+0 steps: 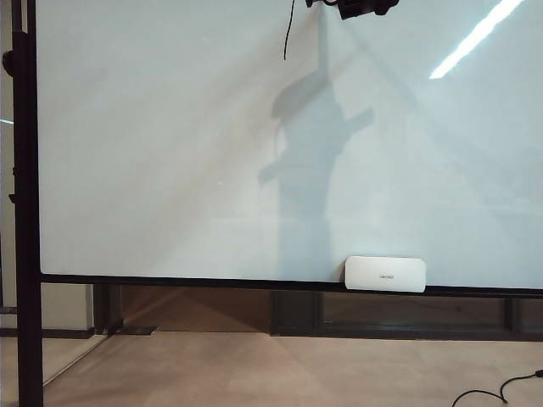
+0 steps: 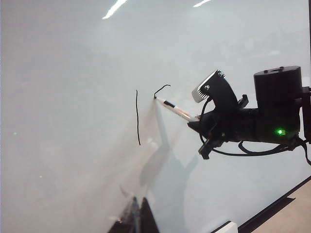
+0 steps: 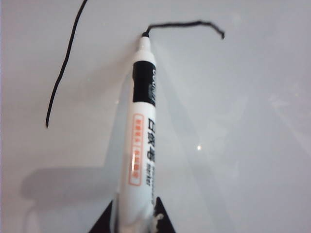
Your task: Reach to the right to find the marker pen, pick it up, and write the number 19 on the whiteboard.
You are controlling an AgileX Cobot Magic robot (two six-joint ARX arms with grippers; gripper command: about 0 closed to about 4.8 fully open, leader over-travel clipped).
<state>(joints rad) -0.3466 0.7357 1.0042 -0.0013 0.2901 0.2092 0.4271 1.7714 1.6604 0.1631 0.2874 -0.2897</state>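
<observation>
In the exterior view the whiteboard (image 1: pixel 170 153) fills nearly the whole picture, its black frame running down the left side and along the lower edge. A thin black stroke (image 1: pixel 288 30) hangs near the top edge, and just to its right a dark part of the right arm (image 1: pixel 361 8) pokes in from above, casting a grey shadow down the board. A small white rounded eraser block (image 1: pixel 385 274) sits on the lower frame rail. In the left wrist view the left gripper (image 2: pixel 135 218) shows only as dark tips at the picture's edge, close to the board and holding nothing; I cannot tell how wide its jaws stand. Further along the board, the right gripper (image 2: pixel 197 124) holds the marker pen (image 2: pixel 176 109) with its nib touching the board at the end of a short hooked line (image 2: pixel 163 89), just beside the long slanted "1" (image 2: pixel 137 116). In the right wrist view the right gripper (image 3: pixel 133 221) has its jaws closed narrowly around the white barrel of the marker pen (image 3: pixel 141 141), whose black nib presses against the whiteboard (image 3: pixel 243 121) at one end of the angular, unfinished "9" (image 3: pixel 187 24); the "1" (image 3: pixel 65 63) lies beside it, apart.
</observation>
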